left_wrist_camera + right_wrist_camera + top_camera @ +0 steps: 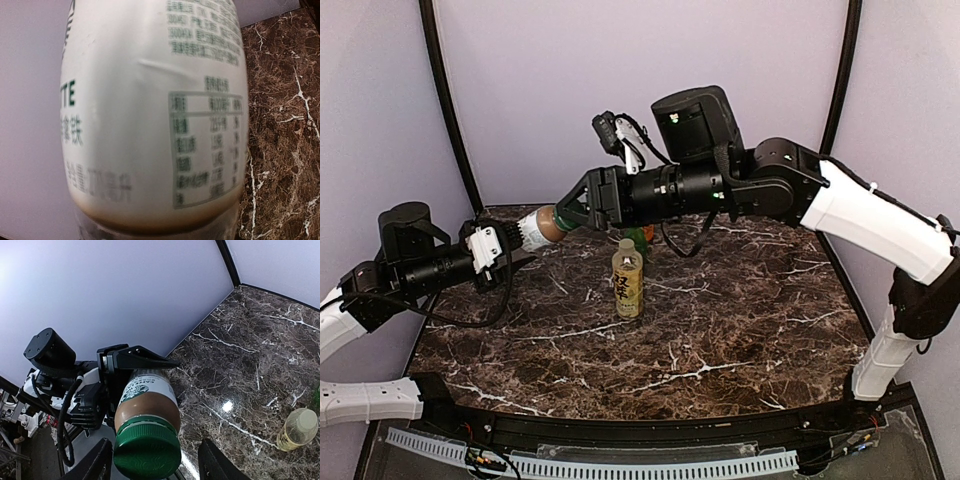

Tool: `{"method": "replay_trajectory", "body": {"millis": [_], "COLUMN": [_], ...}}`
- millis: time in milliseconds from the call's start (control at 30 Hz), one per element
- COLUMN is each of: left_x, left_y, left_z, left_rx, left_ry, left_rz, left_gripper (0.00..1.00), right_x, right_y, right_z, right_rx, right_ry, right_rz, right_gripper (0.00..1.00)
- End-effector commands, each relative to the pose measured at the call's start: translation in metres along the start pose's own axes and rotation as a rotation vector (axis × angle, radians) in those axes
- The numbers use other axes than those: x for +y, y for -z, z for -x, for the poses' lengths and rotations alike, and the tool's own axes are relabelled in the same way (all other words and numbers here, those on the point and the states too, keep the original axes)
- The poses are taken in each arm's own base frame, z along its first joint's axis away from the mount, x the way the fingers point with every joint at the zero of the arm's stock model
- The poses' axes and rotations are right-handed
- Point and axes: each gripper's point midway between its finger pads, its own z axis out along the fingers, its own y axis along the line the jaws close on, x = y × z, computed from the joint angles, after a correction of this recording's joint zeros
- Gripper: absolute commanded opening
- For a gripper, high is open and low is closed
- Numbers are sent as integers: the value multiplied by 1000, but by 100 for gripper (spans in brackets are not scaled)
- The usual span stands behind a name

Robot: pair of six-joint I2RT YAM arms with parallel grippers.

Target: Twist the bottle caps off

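Right wrist view, nearest first. The green cap (147, 452) sits square between the fingers of my right gripper (156, 465). My right jaws stand apart and straddle it. One finger looks nearly on the cap's rim and there is a clear gap on the 3 o'clock side, so there is no clamp yet.

Behind the cap is the clear bottle (147, 395): brown drink at the shoulder, then white label. It is held on its side in the air, cap end toward me.

Past that is my left gripper (520, 235), jaws clamped on the labelled body. The left wrist view is filled with that label, blurred and very close, which fits a firm hold low on the body.

Further out is the marble table (740, 320). The yellow bottle (628, 285) stands upright near its middle, cap on, at 4 o'clock from the held bottle in the top view. The green bottle (636, 238) peeks out just behind it at 12 o'clock, mostly hidden by my right arm. There is a hint of orange beside it, and I cannot say more than that.

Step in hand, as I read it: the first cap, at the moment of taking hold. No loose cap is in view.

Next move calls for:
- closing the right jaws evenly on the ribbed cap;
- keeping the wrist axis in line with the bottle's neck;
- the left grip resisting the twist, since the thin wall could dent or slip.
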Motion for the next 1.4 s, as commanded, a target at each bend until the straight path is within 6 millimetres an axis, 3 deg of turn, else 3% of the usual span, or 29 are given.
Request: {"method": "replay_trajectory", "body": {"millis": [0, 267, 433, 533, 633, 833, 967, 1167, 1367], "left_x": [5, 5, 5, 1, -10, -58, -79, -92, -99], "left_y": [1, 2, 2, 3, 4, 18, 28, 35, 38], "left_z": [8, 10, 10, 10, 11, 8, 5, 1, -1], "left_rx": [-30, -39, -37, -37, -49, -60, -55, -47, -48], "left_ry": [-20, -23, -14, -2, 1, 25, 35, 29, 9], "left_rz": [17, 12, 14, -7, -68, -324, -439, -502, -542], "left_gripper": [1, 1, 1, 1, 1, 1, 1, 1, 1], "right_x": [5, 13, 16, 29, 26, 30, 27, 26, 27], "right_y": [-3, -9, -10, -7, -6, -7, -6, 2, 10], "right_z": [7, 5, 1, -7, -15, -42, -57, -79, -84], "right_rx": [-5, 22, 46, 71, 68, 110, 120, 128, 101], "right_ry": [8, 25, 54, 180, 339, 721, 951, 1314, 1536], "right_rz": [36, 83, 111, 181, 161, 159, 115, 70, 38], "right_gripper": [54, 29, 0, 0, 0, 0, 0, 0, 0]}}
